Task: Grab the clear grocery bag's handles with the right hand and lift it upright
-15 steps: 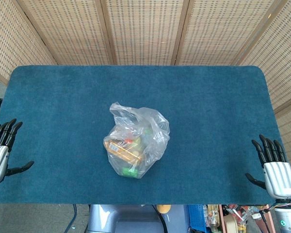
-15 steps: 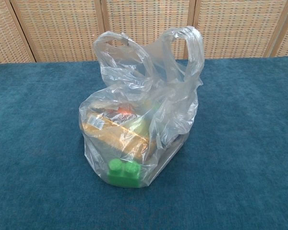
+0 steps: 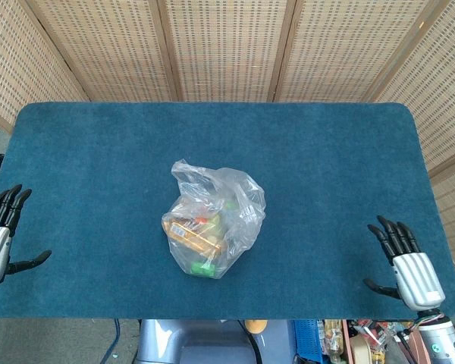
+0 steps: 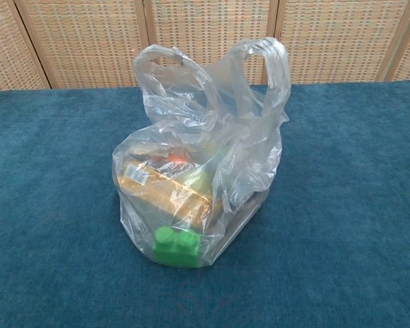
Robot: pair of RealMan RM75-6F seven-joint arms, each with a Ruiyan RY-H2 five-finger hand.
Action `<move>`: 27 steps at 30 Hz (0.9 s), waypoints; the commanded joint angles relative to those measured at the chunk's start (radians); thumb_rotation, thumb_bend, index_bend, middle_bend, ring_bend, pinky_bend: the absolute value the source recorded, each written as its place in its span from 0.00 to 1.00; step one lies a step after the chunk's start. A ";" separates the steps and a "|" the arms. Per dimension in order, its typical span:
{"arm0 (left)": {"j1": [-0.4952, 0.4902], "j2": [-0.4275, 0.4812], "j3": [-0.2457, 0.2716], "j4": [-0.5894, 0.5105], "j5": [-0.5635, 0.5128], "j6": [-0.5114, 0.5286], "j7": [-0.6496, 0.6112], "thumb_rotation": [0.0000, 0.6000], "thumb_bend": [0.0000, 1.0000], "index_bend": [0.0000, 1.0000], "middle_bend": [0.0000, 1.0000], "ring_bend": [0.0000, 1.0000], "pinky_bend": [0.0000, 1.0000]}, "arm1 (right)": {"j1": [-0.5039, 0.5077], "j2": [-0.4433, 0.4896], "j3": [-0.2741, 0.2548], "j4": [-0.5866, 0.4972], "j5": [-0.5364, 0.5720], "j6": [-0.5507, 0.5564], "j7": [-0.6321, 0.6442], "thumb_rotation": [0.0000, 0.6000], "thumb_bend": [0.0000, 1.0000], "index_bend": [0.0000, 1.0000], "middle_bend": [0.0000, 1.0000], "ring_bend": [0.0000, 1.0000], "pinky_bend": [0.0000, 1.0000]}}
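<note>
Well, the clear grocery bag (image 3: 212,224) looks soft, slippery, fairly light; its handles (image 4: 270,68) stand far beyond the right hand (image 3: 406,265), whose fingers spread apart, holding nothing.

A blue cloth (image 3: 318,167) covers the table. Behind it stands a woven screen (image 3: 227,45). Some small things (image 3: 349,337) sit below the table's edge.

From my console, bare blue table (image 3: 326,174) lies between my right hand (image 3: 409,267) and the clear grocery bag (image 3: 212,220). Only the wicker screen (image 3: 227,45) stands behind the far edge.
</note>
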 commanded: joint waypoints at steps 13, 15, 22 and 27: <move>-0.020 -0.009 -0.022 0.005 -0.068 -0.027 0.020 1.00 0.13 0.00 0.00 0.00 0.00 | 0.378 0.050 0.001 -0.109 -0.092 -0.387 0.546 1.00 0.00 0.08 0.01 0.00 0.00; -0.021 -0.009 -0.023 0.006 -0.073 -0.030 0.021 1.00 0.13 0.00 0.00 0.00 0.00 | 0.390 0.045 0.009 -0.115 -0.080 -0.400 0.551 1.00 0.00 0.08 0.01 0.00 0.00; -0.032 -0.013 -0.031 0.008 -0.102 -0.043 0.029 1.00 0.13 0.00 0.00 0.00 0.00 | 0.454 0.022 0.045 -0.144 -0.007 -0.466 0.594 1.00 0.00 0.08 0.02 0.00 0.00; -0.038 -0.016 -0.032 0.015 -0.097 -0.049 0.021 1.00 0.13 0.00 0.00 0.00 0.00 | 0.501 0.027 0.056 -0.187 0.028 -0.518 0.662 1.00 0.00 0.08 0.03 0.00 0.00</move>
